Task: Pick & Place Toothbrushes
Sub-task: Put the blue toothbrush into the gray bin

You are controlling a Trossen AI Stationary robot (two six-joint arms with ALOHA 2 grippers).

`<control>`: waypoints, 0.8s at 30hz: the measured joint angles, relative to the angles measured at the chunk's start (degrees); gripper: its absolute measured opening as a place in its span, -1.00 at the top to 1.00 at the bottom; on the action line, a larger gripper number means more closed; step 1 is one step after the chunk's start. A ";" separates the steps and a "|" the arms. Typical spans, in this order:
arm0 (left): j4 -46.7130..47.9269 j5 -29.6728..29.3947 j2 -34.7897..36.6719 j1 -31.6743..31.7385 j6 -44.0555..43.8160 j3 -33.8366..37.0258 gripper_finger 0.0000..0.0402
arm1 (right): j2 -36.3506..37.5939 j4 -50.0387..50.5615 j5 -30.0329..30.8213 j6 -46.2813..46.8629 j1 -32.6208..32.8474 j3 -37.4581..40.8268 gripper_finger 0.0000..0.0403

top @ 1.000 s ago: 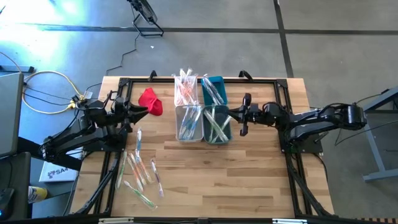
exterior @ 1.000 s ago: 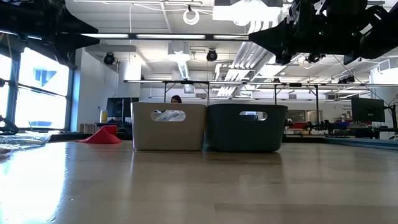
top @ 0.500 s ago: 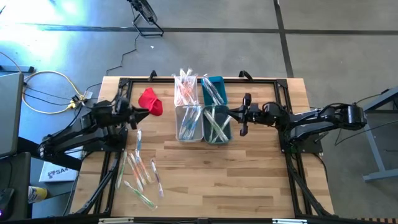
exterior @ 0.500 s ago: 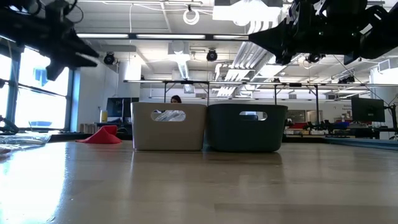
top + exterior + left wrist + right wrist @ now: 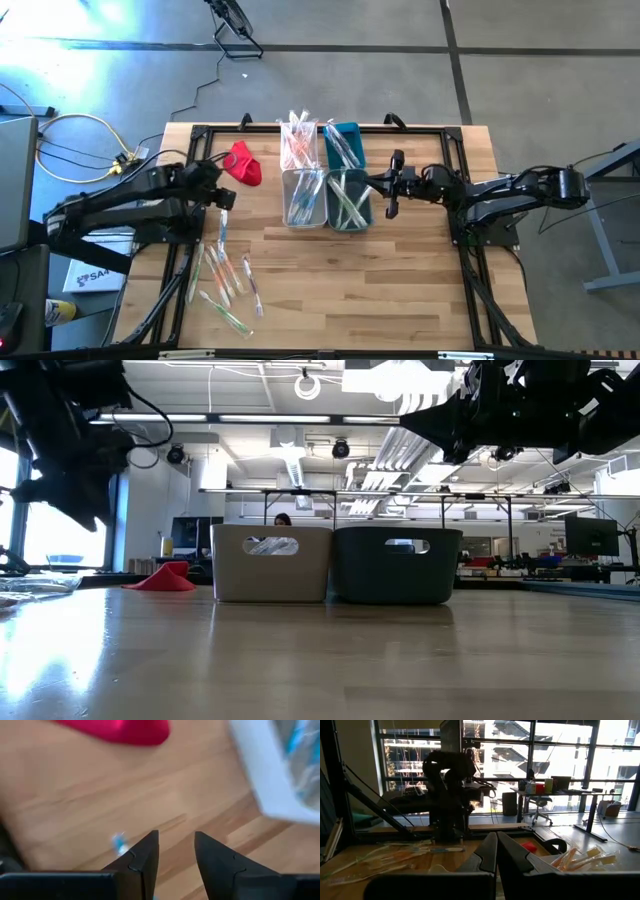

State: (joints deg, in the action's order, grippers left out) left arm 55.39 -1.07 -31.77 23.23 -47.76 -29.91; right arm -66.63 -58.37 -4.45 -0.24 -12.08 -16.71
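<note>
Several wrapped toothbrushes (image 5: 225, 268) lie flat on the table's left near part; a blue one (image 5: 119, 843) shows just beside my left fingers. More toothbrushes stand in four bins (image 5: 325, 172) at the middle: two white, two teal. My left gripper (image 5: 221, 197) (image 5: 175, 854) hangs open, slanting down over bare wood between the red cloth (image 5: 243, 163) and the loose toothbrushes, with nothing between its fingers. My right gripper (image 5: 390, 192) (image 5: 496, 851) is shut and roughly level, just right of the near teal bin (image 5: 349, 199).
The red cloth lies near the far left. A dark frame (image 5: 452, 135) runs around the table's edges. Bare wood (image 5: 360, 285) spreads across the near middle and right. In the low view the near bins (image 5: 335, 564) stand side by side mid-table.
My left gripper has tipped from nearly level to slanting down and has rolled. It has sunk and drawn back from the red cloth toward the loose toothbrushes. Its fingers stay open. My right arm has kept still.
</note>
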 joint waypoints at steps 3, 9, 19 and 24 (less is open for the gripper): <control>1.92 0.15 -5.47 -0.01 -0.05 -1.65 0.38 | 0.00 0.01 0.00 -0.02 0.00 0.00 0.99; 2.74 2.10 -14.80 -0.01 1.26 -2.12 0.38 | 0.00 1.11 -0.02 -0.04 -0.23 0.00 0.99; 3.41 10.57 -22.96 0.00 1.43 -2.14 0.38 | 0.00 2.49 0.02 0.12 -1.59 -0.02 0.99; 3.33 11.75 -23.63 -0.01 1.40 -2.14 0.38 | 0.00 2.51 0.00 0.14 -1.60 -0.02 0.99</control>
State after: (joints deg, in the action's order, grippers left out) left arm 58.72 10.67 -55.40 23.23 -46.37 -32.05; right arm -66.63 -55.86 -4.45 -0.10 -13.67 -16.73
